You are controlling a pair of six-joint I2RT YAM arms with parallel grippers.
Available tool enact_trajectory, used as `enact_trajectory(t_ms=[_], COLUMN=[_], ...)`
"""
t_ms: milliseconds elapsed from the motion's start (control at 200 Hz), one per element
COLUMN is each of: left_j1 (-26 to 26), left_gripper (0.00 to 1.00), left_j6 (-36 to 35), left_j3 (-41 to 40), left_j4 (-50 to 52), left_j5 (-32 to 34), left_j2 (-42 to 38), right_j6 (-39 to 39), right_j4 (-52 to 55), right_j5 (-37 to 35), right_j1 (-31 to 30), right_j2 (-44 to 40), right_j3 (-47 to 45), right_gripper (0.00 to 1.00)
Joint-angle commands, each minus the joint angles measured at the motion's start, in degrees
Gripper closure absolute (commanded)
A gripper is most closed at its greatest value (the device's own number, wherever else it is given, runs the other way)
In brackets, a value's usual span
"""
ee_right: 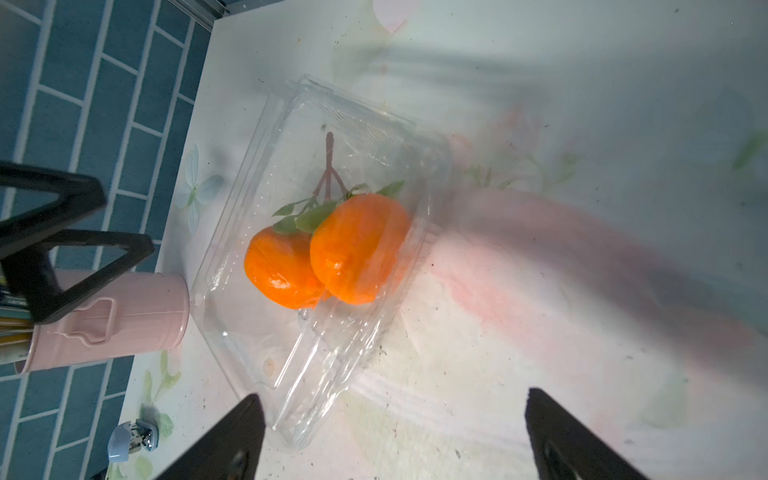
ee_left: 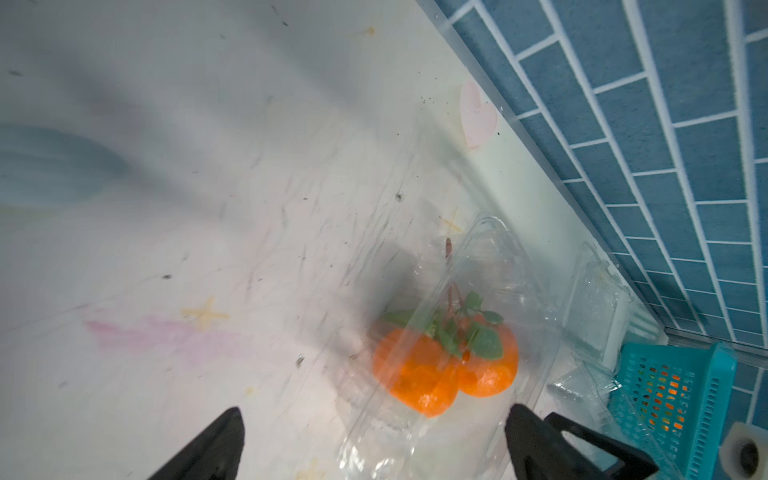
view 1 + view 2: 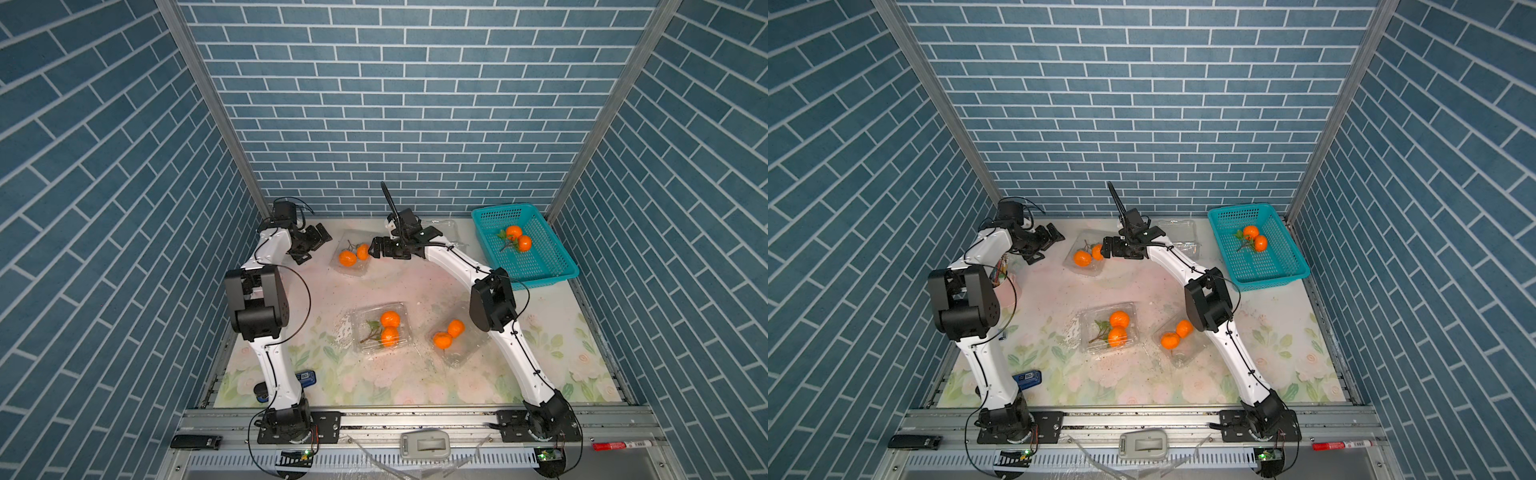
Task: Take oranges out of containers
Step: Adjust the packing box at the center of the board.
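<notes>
At the far left a clear container [image 3: 348, 270] [image 1: 291, 365] holds a pair of oranges [image 3: 352, 255] [image 2: 444, 374] [image 1: 328, 253] with stem and leaves. My right gripper [image 3: 372, 249] [image 1: 392, 405] hangs open at its right side, just short of the plastic. My left gripper [image 3: 314, 248] [image 2: 376, 419] stands open on the container's left side, nothing between its fingers. A second container [image 3: 380, 328] in the middle holds two oranges [image 3: 390, 328]. A third container [image 3: 457, 353] to its right holds another pair of oranges [image 3: 449, 334]. Both grippers are empty.
A teal basket [image 3: 536, 266] [image 2: 673, 399] at the back right holds two oranges [image 3: 518, 238]. An empty clear clamshell [image 3: 1177, 232] [image 2: 594, 307] lies behind my right arm. A pink pencil cup [image 1: 112, 320] stands left of the far container. The brick wall runs close behind.
</notes>
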State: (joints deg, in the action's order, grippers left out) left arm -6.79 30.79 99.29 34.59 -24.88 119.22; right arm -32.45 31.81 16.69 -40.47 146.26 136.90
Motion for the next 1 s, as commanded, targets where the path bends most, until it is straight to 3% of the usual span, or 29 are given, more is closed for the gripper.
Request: enact_trajectory(t_ms=[0, 425, 740, 995], left_j1=[3.71, 10.83, 14.75, 17.46], left_gripper=[0.00, 0.01, 0.01, 0.01], left_j6=[1.08, 3.65, 7.77, 10.02], left_j3=[3.62, 9.92, 9.98, 4.02], left_j4=[-1.80, -4.37, -8.41, -11.54], left_j5=[-2.48, -2.61, -2.90, -2.55], left_j2=[3.73, 9.77, 10.05, 6.28], right_j6=[-2.19, -3.55, -2.98, -5.64], right_j4=[-1.40, -4.96, -9.74, -16.15], right_j5=[2.02, 5.25, 5.02, 5.19], right_j1=[-0.23, -0.09, 0.08, -0.21], right_j2=[0.90, -1.30, -9.14, -18.58], right_j3=[0.61, -4.86, -16.42, -31.49], right_gripper=[0.02, 0.04, 0.14, 0.22])
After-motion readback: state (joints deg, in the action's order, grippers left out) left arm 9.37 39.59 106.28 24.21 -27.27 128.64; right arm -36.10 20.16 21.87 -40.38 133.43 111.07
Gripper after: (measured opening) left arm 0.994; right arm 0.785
